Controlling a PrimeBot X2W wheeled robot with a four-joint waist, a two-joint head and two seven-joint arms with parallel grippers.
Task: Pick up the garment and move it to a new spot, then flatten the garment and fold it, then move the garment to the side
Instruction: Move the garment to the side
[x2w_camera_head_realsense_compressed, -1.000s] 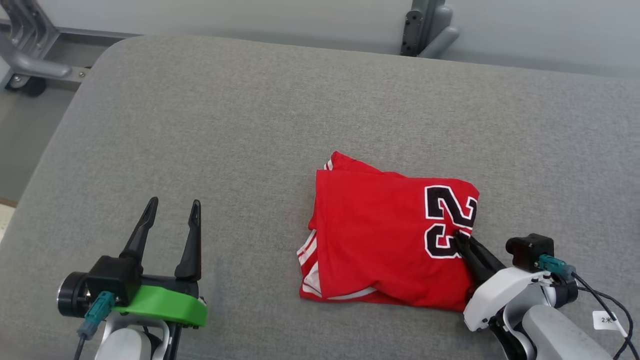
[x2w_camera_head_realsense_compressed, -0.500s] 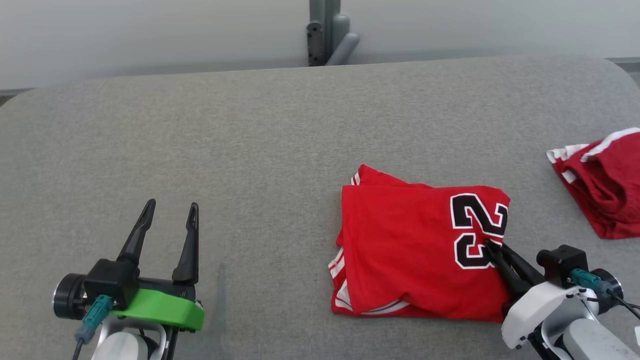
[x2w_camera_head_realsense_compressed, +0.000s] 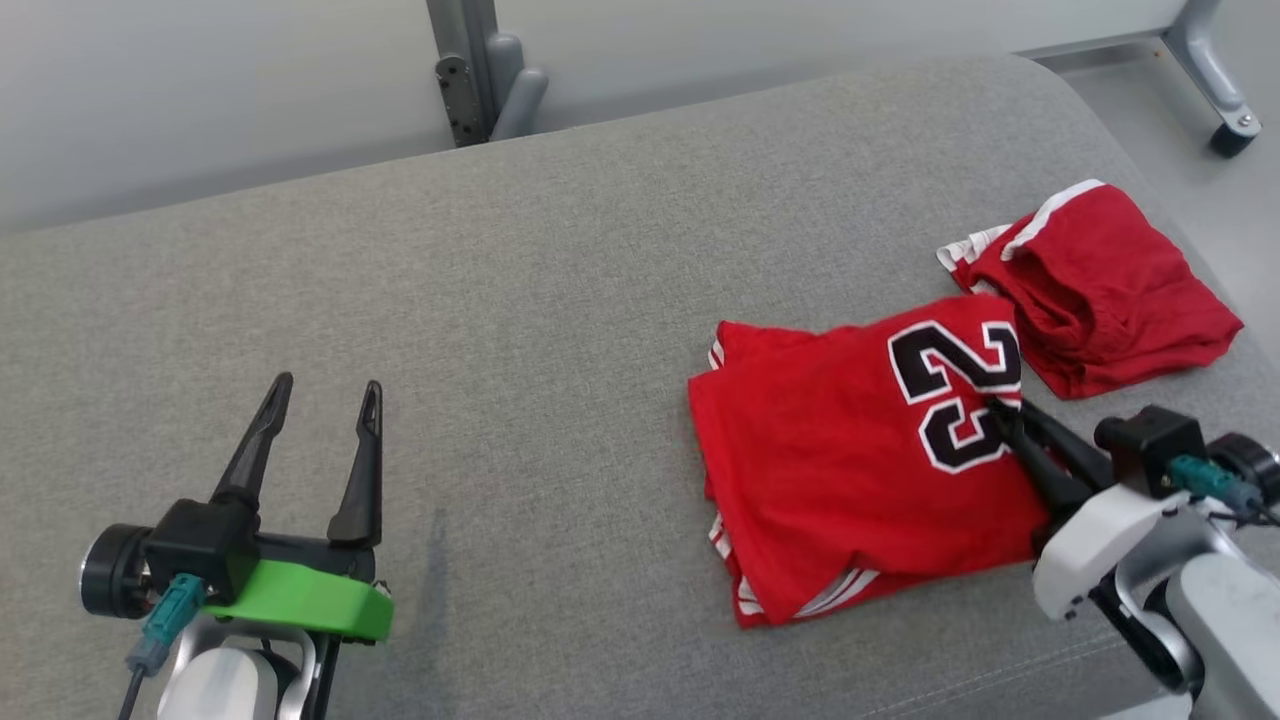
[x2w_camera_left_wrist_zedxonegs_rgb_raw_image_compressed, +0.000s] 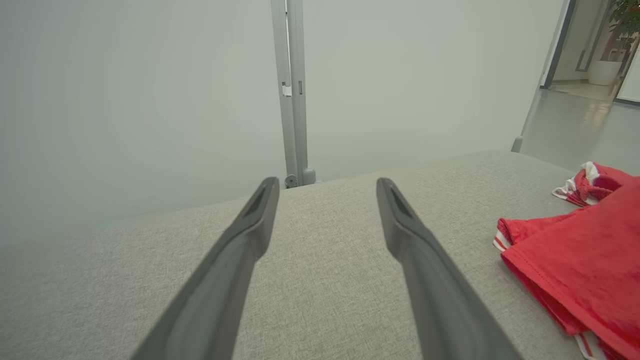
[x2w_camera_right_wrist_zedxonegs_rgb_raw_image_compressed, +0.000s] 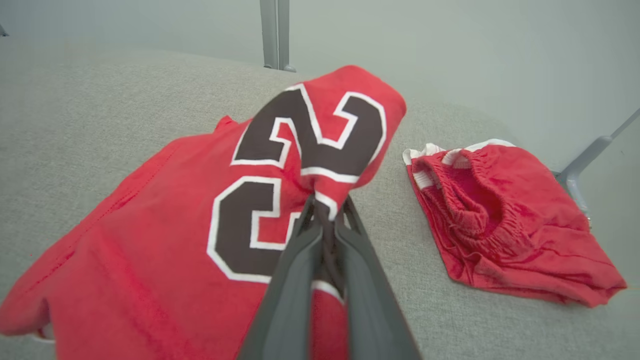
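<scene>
Far left, left gripper (x2w_camera_head_realsense_compressed: 328, 382): hovers low over the grey padded surface (x2w_camera_head_realsense_compressed: 560, 300), fingers pointing away from the robot. Stands with jaws spread wide and nothing between them (bare grey fabric fills the gap in the left wrist view). Keeps well apart from the garment (x2w_camera_head_realsense_compressed: 850, 450).

Centre rear, metal post (x2w_camera_head_realsense_compressed: 465, 70): rises behind the far edge of the surface, against a pale wall.

Right of centre, garment: a red jersey with black, white-edged numerals "23". Lies folded, only partly on the surface, with white-striped trim showing along the near left edge. Slopes up to its right side, which is lifted off the surface; bunches upward at the numerals, where the cloth is pinched.

Lower right, right gripper (x2w_camera_head_realsense_compressed: 1000, 408): comes in from the near right corner, fingers angled up and to the left. Stands closed to a narrow slit on a fold of the garment, right at the lower numeral (the right wrist view shows cloth squeezed between both fingers and humped above the tips).

Far right, red shorts (x2w_camera_head_realsense_compressed: 1100, 290): white trim, gathered waistband. Lie crumpled near the right edge of the surface, just beside the garment's far right corner.

Upper right corner, caster (x2w_camera_head_realsense_compressed: 1228, 135): sits on the floor beyond the surface.
</scene>
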